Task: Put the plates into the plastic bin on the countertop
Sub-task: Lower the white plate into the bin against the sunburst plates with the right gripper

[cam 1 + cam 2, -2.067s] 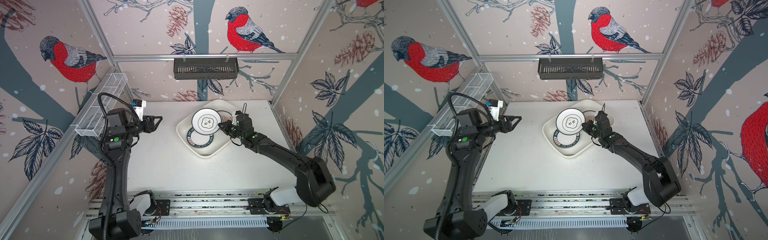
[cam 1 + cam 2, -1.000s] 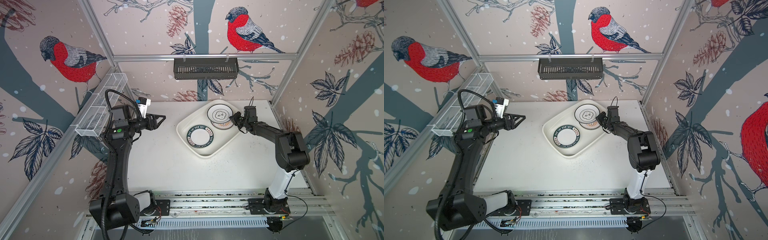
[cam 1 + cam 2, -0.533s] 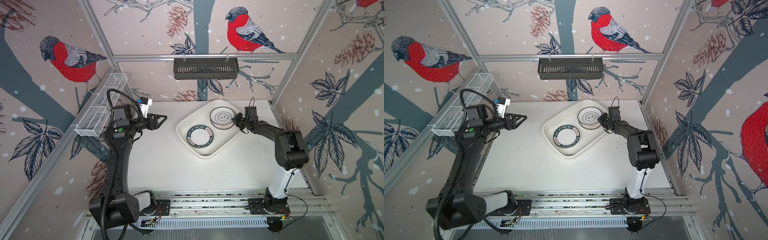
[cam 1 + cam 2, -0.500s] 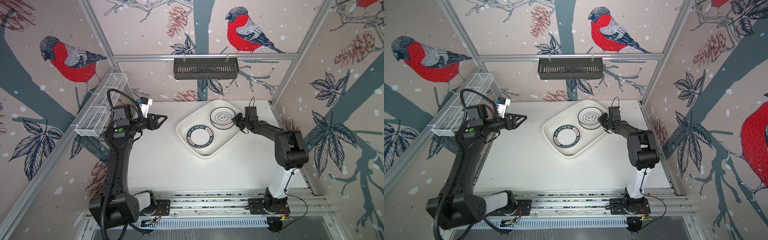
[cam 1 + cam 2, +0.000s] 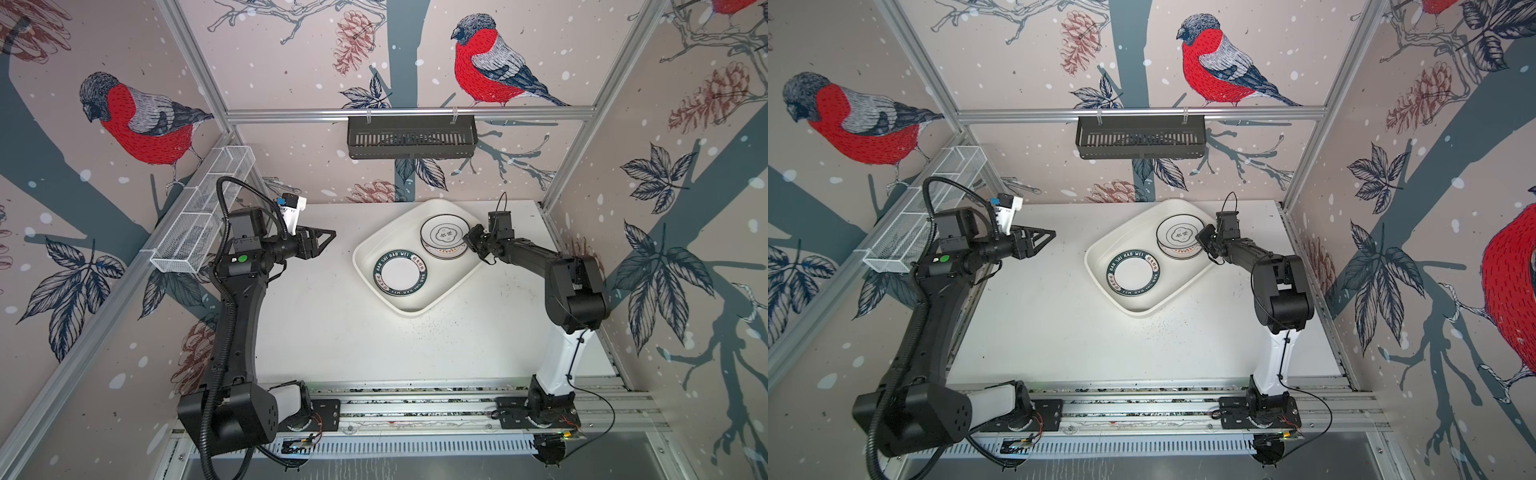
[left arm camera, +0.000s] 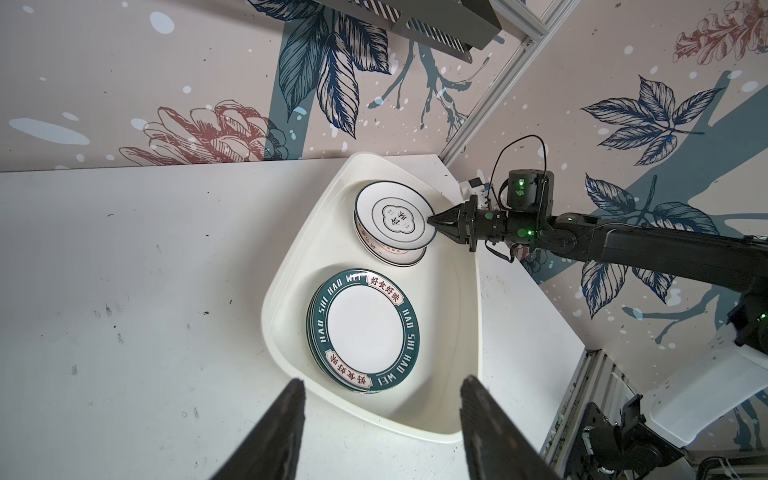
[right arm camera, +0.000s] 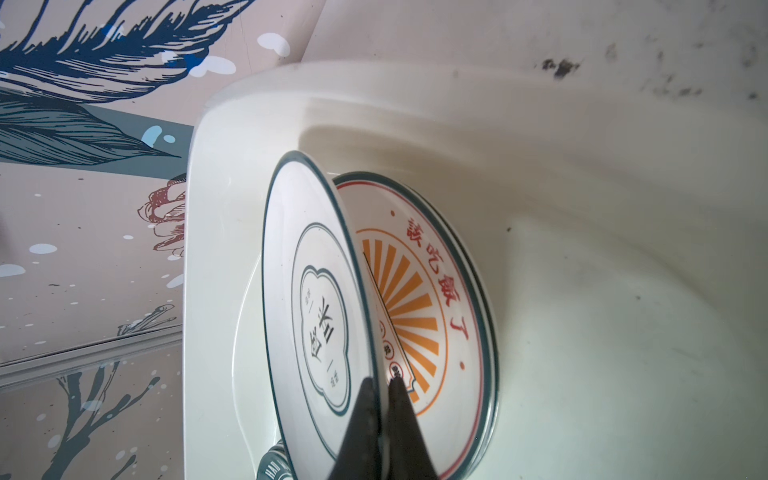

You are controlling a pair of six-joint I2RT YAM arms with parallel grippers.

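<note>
Between right gripper (image 7: 382, 380) tips: emblem plate (image 7: 316, 299) rim, pinched | just below: sunburst plate (image 7: 419, 299), in bin (image 7: 582, 291) | left gripper (image 6: 382, 379): spread, empty

sunburst plate (image 7: 415, 299) half hidden, beneath emblem plate (image 7: 316, 299)

Bullfinch wallpaper walls (image 5: 291, 62), aluminium frame (image 5: 407, 113), black basket (image 5: 411, 137), wire rack (image 5: 199, 216).

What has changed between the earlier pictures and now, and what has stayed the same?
The right gripper, shut on the emblem plate, carried it from above the middle of the plastic bin to its far corner and lowered it, tilted, over the sunburst plates; it has not let go. The left gripper, open and empty, drifted slightly toward the bin. The green-lettered plates stayed put.
</note>
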